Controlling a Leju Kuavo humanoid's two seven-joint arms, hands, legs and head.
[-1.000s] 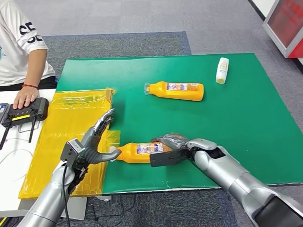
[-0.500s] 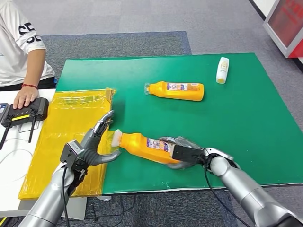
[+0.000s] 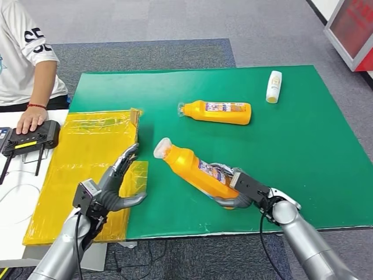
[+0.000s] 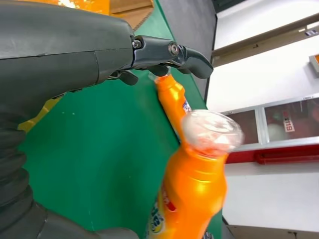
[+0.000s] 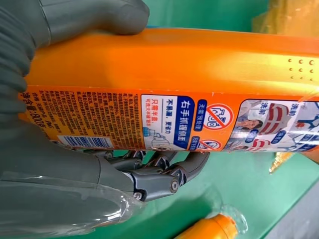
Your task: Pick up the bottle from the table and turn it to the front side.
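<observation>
My right hand point(image 3: 239, 191) grips the base end of an orange bottle point(image 3: 198, 171) and holds it tilted, its clear-capped neck raised toward the upper left above the green mat point(image 3: 303, 151). The right wrist view shows the thumb point(image 5: 94, 17) over the bottle's side point(image 5: 180, 59) and the fingers point(image 5: 161, 172) curled under its printed label. My left hand point(image 3: 115, 184) hovers open beside the yellow sheet point(image 3: 83, 157), a little short of the bottle's cap point(image 4: 211, 132). A second orange bottle point(image 3: 217, 111) lies flat farther back on the mat.
A small white bottle point(image 3: 273, 86) lies near the mat's far right. At the left a person in a white shirt rests a hand point(image 3: 31, 119) on a black controller point(image 3: 28, 139) on a white table. A red and white cabinet point(image 3: 352, 29) stands at the far right.
My right hand has lifted the bottle off the mat and swung it from lying level to tilted, cap end up. My left hand has drawn back slightly toward me, still open.
</observation>
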